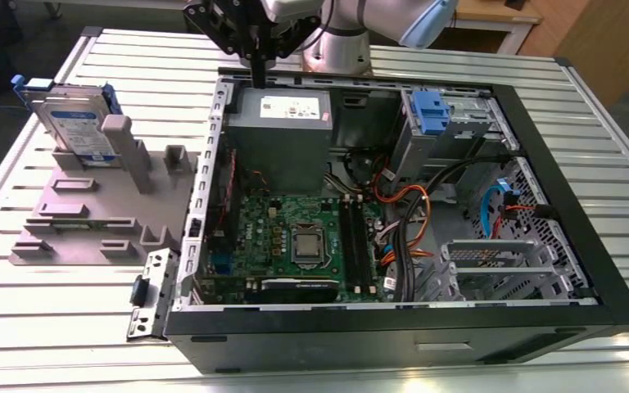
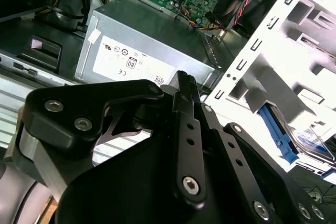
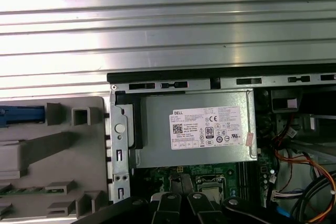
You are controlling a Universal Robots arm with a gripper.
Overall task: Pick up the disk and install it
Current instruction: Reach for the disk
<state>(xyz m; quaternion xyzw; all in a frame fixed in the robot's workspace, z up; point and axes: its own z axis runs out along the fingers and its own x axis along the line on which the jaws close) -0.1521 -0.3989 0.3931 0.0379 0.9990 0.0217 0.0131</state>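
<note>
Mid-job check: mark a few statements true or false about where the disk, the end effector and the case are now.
1. The silver-grey hard drive in its blue plastic carrier stands upright in the grey plastic fixture. True.
2. The end effector holds that drive. False: it is empty, by the grey metal power-supply box.
3. The black computer case lies open, green motherboard exposed. True.
4. The fixture sits at the exterior view's right of the case. False: its left.

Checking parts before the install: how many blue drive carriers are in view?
2. One carrier frames the disk on the grey fixture; the other carrier sits in the case's drive bay. More may be hidden.
</note>
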